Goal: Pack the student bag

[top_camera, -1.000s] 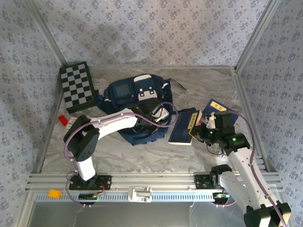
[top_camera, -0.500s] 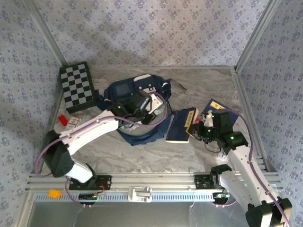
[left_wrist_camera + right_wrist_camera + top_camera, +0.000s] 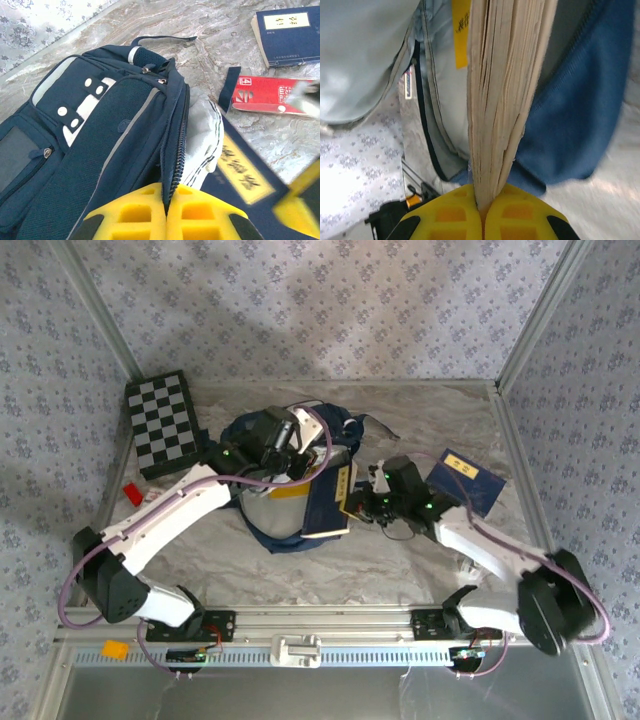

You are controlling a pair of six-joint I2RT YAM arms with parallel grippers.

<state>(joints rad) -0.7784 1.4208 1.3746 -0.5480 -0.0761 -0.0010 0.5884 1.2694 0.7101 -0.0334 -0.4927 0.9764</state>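
Observation:
The student bag, navy with white trim, lies mid-table with its mouth pulled wide and pale lining showing. My left gripper is shut on the zipper edge of the bag; the yellow fingertips pinch the zip. My right gripper is shut on a dark blue book, holding it on edge at the bag's mouth. In the right wrist view the book's pages rise from my right gripper, with grey lining to the left and blue fabric to the right.
A second blue book lies flat at the right. A chessboard sits at the back left, with a small red item near it. A red box lies beside the bag. An orange block rests on the front rail.
My left gripper has pulled the bag's zipper edge up and back, widening the mouth. My right arm has swung left, carrying the book from the right side to the bag's mouth.

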